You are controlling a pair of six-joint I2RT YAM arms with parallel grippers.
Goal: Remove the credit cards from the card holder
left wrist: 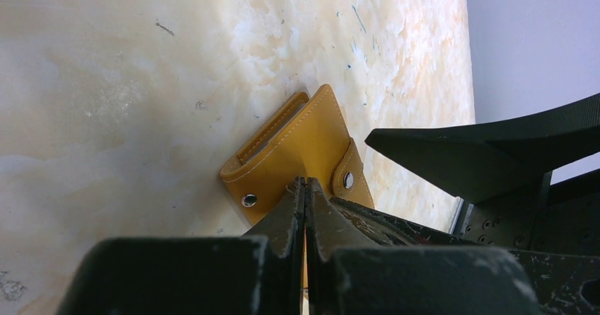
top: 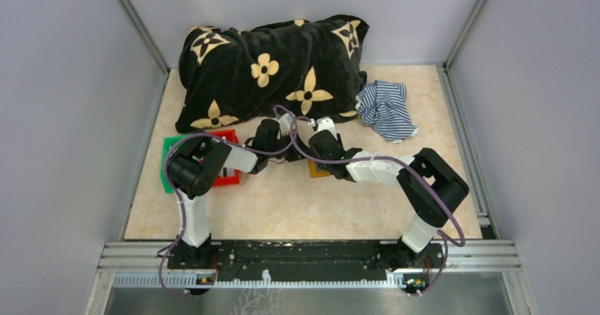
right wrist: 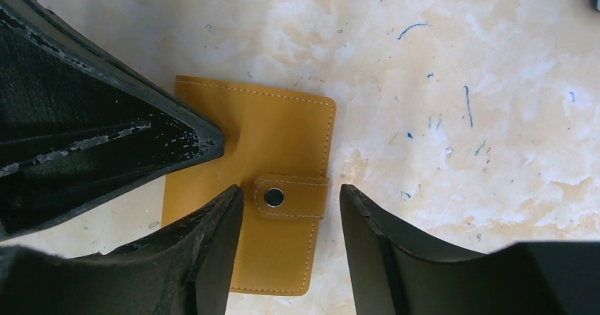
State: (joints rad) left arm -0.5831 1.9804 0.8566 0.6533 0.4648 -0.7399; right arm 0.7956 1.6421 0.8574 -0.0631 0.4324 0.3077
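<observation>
The card holder (right wrist: 276,134) is a tan-orange wallet lying folded shut on the marbled table, its snap tab (right wrist: 291,197) laid across its face. In the top view only an orange corner of the card holder (top: 317,170) shows between the two arms. My right gripper (right wrist: 291,191) hangs open just above it, one finger on each side of the tab. My left gripper (left wrist: 306,182) is shut, with its joined tips on the face of the card holder (left wrist: 297,149) beside the tab. Nothing is clamped between them. The credit cards are hidden.
A red bin (top: 230,175) and a green bin (top: 168,161) sit at the left, partly under my left arm. A black cushion with yellow flowers (top: 276,67) lies along the back wall, and a striped blue-white cloth (top: 385,108) lies at the back right.
</observation>
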